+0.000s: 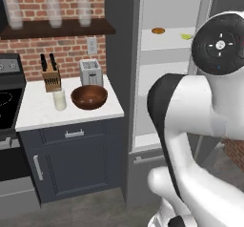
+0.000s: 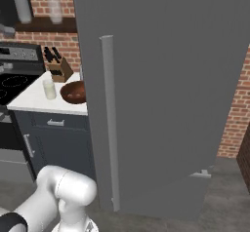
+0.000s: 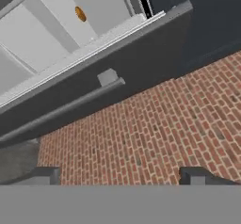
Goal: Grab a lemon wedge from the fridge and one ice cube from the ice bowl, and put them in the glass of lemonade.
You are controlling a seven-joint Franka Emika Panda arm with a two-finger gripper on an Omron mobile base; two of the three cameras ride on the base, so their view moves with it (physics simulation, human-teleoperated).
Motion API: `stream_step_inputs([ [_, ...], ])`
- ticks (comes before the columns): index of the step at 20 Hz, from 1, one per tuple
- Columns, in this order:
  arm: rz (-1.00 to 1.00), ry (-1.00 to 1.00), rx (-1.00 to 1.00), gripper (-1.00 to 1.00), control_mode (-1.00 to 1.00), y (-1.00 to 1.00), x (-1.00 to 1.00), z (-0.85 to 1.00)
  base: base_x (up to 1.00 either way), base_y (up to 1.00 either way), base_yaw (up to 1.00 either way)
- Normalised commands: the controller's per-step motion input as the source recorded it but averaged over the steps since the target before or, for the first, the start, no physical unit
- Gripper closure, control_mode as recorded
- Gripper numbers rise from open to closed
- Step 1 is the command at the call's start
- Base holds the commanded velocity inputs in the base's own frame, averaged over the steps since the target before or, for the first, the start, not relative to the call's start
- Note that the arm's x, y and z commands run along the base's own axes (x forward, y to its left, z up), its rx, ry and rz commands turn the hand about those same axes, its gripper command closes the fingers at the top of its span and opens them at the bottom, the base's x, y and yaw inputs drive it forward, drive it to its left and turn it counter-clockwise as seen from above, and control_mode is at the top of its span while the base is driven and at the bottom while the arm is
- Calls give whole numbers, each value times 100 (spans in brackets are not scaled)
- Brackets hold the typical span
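One small lemon wedge (image 1: pixel 186 36) on the fridge (image 1: pixel 167 68) shelf looked light and slippery, needing a grasp across its flanks by the wide-open gripper (image 3: pixel 123 176).

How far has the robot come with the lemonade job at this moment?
Done: the fridge door stands open. In hand: nothing; the gripper is open and empty. Left: the lemon wedge lies on an upper shelf, the ice bowl and the glass of lemonade wait on the counter.
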Motion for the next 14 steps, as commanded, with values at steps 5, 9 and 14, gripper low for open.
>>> stream_step_inputs([
  [5, -20, 11, -23, -100, -100, 90, 100, -89, 0, 0, 0],
  [9, -24, 12, -17, -100, -100, 92, 100, -84, 0, 0, 0],
  [14, -29, 14, -13, -100, -100, 56, 100, -67, 0, 0, 0],
])
